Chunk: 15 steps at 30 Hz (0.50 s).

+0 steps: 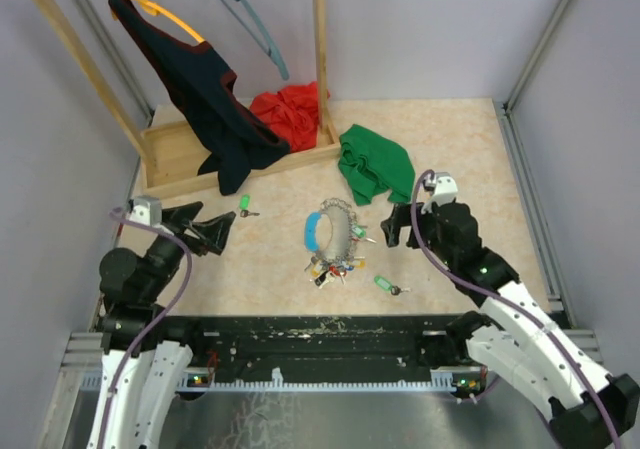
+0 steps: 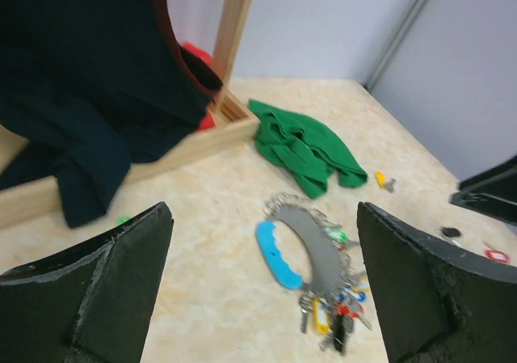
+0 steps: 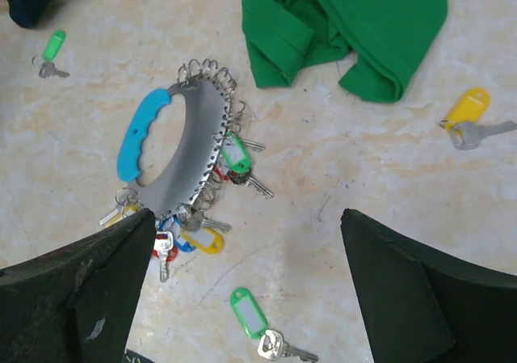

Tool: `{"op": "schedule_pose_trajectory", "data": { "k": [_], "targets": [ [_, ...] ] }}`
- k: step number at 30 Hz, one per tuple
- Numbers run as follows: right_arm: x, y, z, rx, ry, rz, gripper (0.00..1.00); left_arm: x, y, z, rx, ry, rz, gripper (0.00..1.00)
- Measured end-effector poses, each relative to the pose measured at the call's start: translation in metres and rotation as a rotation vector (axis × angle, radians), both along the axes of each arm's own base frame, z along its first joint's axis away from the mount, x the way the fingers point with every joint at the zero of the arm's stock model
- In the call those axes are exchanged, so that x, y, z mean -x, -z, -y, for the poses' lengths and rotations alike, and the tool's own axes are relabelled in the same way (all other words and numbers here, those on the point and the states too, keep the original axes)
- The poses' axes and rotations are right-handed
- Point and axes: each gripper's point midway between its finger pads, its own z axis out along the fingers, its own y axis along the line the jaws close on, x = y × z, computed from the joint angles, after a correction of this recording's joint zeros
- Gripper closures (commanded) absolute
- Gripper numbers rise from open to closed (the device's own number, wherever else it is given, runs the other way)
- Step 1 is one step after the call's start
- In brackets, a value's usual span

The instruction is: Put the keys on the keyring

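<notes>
Keys (image 3: 471,111) lay loose, none picked up yet. One green-tagged key (image 3: 250,314) sat just by the wide-open right gripper (image 3: 246,217), the keyring (image 3: 190,149) just to its left. The left gripper (image 2: 262,209) gaped empty too. Next, the right likely had to pinch that key.

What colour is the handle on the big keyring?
The handle is light blue, clearest in the right wrist view.

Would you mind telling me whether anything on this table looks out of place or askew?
At least four tagged keys lie loose, apart from the keyring: one green-tagged key near the wooden rack, another green-tagged key nearer the right arm, a yellow-tagged key near the crumpled green cloth, and a red-tagged one off to the right.
</notes>
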Motion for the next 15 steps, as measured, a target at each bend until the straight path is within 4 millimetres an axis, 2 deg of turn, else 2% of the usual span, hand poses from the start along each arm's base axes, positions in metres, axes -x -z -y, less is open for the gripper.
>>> {"op": "schedule_pose_trajectory", "data": {
  "k": [5, 9, 15],
  "targets": [
    [-0.014, 0.025, -0.021, 0.014, -0.060, -0.080, 0.08, -0.020, 0.036, 0.022, 0.094, 0.096, -0.191, 0.00],
    [-0.027, 0.045, -0.041, 0.009, -0.111, -0.128, 0.12, -0.031, 0.086, 0.037, 0.165, 0.161, -0.356, 0.00],
    [-0.042, 0.094, -0.065, -0.012, -0.187, -0.262, 0.21, -0.035, 0.139, 0.064, 0.216, 0.248, -0.532, 0.02]
  ]
}}
